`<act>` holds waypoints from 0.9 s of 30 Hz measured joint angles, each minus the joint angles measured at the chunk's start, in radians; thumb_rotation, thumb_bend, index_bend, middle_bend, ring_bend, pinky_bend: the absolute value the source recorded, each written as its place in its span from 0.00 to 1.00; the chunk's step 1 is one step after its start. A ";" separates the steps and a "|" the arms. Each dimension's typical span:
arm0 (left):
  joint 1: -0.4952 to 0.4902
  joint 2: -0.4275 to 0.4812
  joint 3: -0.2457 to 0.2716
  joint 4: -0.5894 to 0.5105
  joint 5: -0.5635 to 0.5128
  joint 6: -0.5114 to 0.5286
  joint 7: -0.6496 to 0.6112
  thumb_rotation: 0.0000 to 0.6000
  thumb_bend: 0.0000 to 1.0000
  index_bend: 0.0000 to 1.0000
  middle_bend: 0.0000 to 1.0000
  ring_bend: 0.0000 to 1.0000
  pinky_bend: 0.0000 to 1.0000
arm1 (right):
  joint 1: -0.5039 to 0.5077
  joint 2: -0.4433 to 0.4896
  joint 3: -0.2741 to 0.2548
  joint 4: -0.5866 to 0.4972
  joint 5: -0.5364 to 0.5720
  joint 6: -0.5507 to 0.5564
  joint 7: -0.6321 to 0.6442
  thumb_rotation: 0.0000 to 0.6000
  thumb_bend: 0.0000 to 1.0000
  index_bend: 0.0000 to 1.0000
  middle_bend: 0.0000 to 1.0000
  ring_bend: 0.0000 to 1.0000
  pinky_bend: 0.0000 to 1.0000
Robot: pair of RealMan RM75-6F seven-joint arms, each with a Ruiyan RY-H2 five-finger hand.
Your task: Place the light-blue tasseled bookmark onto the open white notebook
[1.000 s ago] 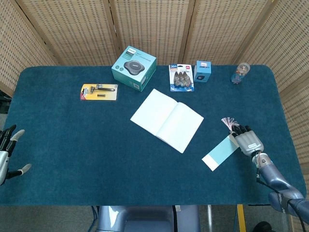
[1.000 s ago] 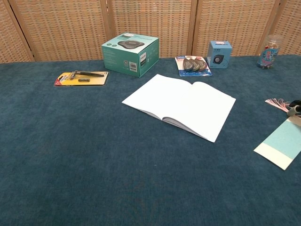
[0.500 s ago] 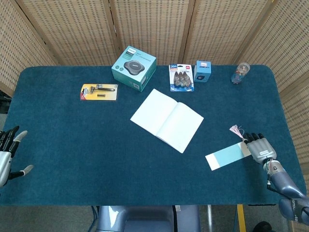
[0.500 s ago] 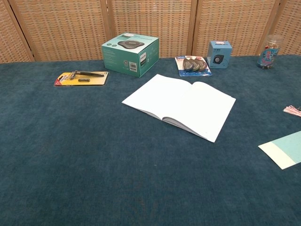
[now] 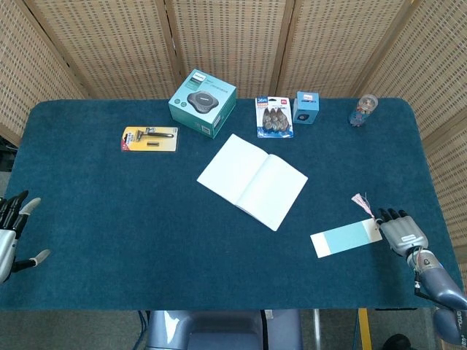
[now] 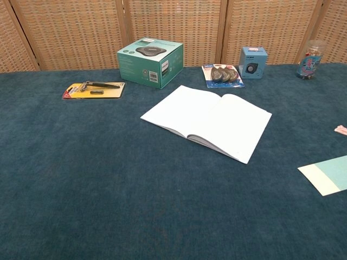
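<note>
The open white notebook (image 5: 252,180) (image 6: 209,120) lies flat at the middle of the blue table. The light-blue bookmark (image 5: 344,238) (image 6: 328,174) lies flat on the cloth to its front right, its pink tassel (image 5: 359,200) (image 6: 341,129) trailing toward the back. My right hand (image 5: 403,232) lies palm down near the table's right edge, fingers stretched out and touching the bookmark's right end; the chest view does not show this hand. My left hand (image 5: 11,233) hangs off the table's left edge, fingers apart and holding nothing.
Along the back stand a green box (image 5: 203,102), a yellow razor pack (image 5: 149,138), a blister pack (image 5: 273,117), a small blue box (image 5: 306,107) and a jar (image 5: 363,110). A wicker screen closes off the rear.
My right hand has drawn back toward the right front corner, and the bookmark has slid and turned with it, away from the notebook. The left hand has barely moved.
</note>
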 measured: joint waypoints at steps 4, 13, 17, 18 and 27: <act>-0.001 -0.001 0.001 0.001 0.002 -0.001 0.003 1.00 0.00 0.00 0.00 0.00 0.00 | -0.021 0.003 0.012 -0.004 -0.107 0.074 0.122 1.00 0.00 0.00 0.00 0.00 0.11; -0.005 -0.005 0.002 0.001 -0.001 -0.010 0.021 1.00 0.00 0.00 0.00 0.00 0.00 | -0.021 -0.009 -0.031 0.133 -0.535 0.209 0.514 1.00 0.00 0.00 0.00 0.00 0.11; -0.010 -0.009 -0.002 -0.001 -0.015 -0.022 0.034 1.00 0.00 0.00 0.00 0.00 0.00 | 0.006 -0.031 -0.083 0.218 -0.670 0.242 0.640 1.00 0.00 0.06 0.00 0.00 0.11; -0.011 -0.009 -0.003 -0.002 -0.017 -0.025 0.036 1.00 0.00 0.00 0.00 0.00 0.00 | 0.013 -0.038 -0.093 0.231 -0.687 0.246 0.660 1.00 0.00 0.10 0.00 0.00 0.11; -0.016 -0.011 -0.007 -0.005 -0.031 -0.036 0.047 1.00 0.00 0.00 0.00 0.00 0.00 | 0.054 -0.093 -0.113 0.279 -0.730 0.271 0.696 1.00 0.00 0.22 0.00 0.00 0.11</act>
